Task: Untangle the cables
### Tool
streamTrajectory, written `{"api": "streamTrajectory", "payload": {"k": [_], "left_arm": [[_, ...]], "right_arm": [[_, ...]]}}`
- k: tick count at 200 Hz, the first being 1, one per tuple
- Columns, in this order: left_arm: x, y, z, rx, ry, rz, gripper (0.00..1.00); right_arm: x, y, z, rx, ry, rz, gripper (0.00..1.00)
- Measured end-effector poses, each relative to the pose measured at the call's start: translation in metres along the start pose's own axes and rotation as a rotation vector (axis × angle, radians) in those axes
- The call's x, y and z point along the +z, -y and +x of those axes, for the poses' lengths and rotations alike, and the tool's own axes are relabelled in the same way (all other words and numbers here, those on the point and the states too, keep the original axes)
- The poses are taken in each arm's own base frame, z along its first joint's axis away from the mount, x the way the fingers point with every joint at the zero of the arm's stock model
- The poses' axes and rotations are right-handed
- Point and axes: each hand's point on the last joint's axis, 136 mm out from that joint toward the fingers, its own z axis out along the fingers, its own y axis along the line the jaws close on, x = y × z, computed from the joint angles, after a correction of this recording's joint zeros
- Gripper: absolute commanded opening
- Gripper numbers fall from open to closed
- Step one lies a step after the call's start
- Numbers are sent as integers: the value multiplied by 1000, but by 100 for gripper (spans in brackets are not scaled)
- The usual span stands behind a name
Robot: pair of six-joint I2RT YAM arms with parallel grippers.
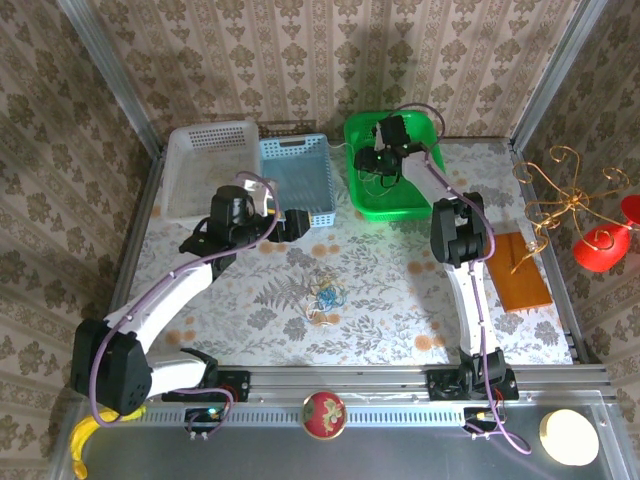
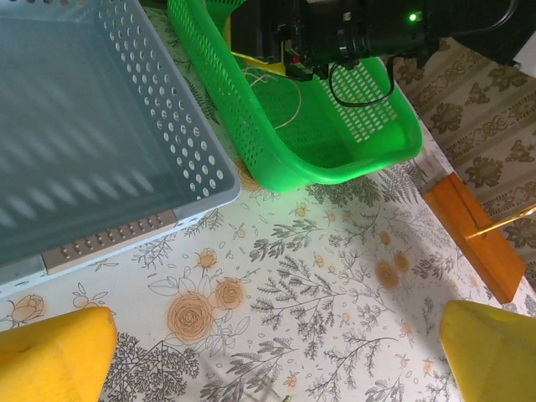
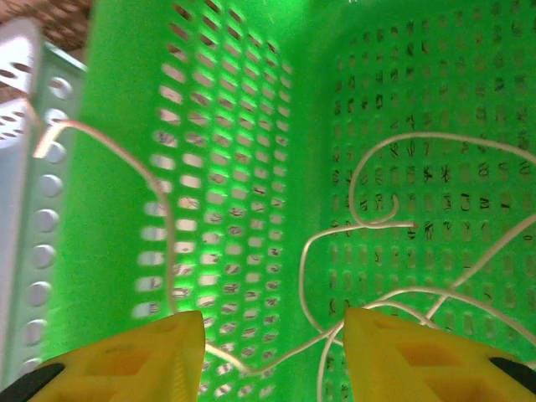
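Progress looks partial: pale cables lie in the green basket (image 3: pixel 251 126) beneath the right end effector (image 3: pixel 272 335), spread and empty, while a tangle (image 1: pixel 325 297) waits on the worktop (image 1: pixel 400 310) near the wide-spread left end effector (image 2: pixel 272 356).

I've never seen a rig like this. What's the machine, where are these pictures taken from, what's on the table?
Two robot arms are bolted to a table. One picture looks down from above; the others come from a camera on each wrist, the yellow wedges being fingers. On the table lie a white basket, a blue basket, a green basket, an orange board and a tangle of cables. The left fingers are open, holding nothing. The right fingers, apart, reach into the green basket, where pale wires lie.
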Motion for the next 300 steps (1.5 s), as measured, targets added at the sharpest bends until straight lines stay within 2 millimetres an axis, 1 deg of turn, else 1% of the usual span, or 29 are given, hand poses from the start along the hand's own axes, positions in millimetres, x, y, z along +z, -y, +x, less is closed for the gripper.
{"api": "streamTrajectory", "payload": {"k": [25,47,71,100,107,122,136,153,169,200,215,233,270,283,300], "left_arm": [[1,0,0,-1,-3,-1,100],[1,-2,-5,-4,4,-2,100],[-1,-9,-10,-13,18,-17,100],[-1,-9,-9,-14,15,-17,100],[-1,-9,-9,-14,15,-17,100],[-1,-10,-9,-14,14,-17,100],[0,-10,-9,-15,12,-17,100],[1,-10,-9,-15,10,-15,100],[2,-9,-11,-14,11,-11,100],[1,-8,-12,-13,13,-10,100],[1,-8,-12,-13,13,-10,100],[1,-8,-12,-13,13,-10,100],[1,-8,-12,-13,13,-10,100],[1,-8,-12,-14,12,-10,100],[1,-8,-12,-13,13,-10,100]], "right_arm": [[13,4,3,9,-7,2,48],[21,6,2,24,-4,1,45],[24,7,3,34,-5,1,43],[26,8,3,45,3,0,41],[27,11,6,49,3,2,40],[28,19,17,62,-15,15,40],[26,26,24,75,-24,24,40],[18,29,21,90,-11,25,40],[8,26,11,92,16,13,40],[-7,14,-9,79,68,-38,42],[-8,9,-12,74,80,-63,42],[-6,8,-5,73,71,-81,42],[1,18,21,84,25,-75,42],[-1,19,27,86,18,-71,46],[-9,17,27,84,26,-74,49]]}}
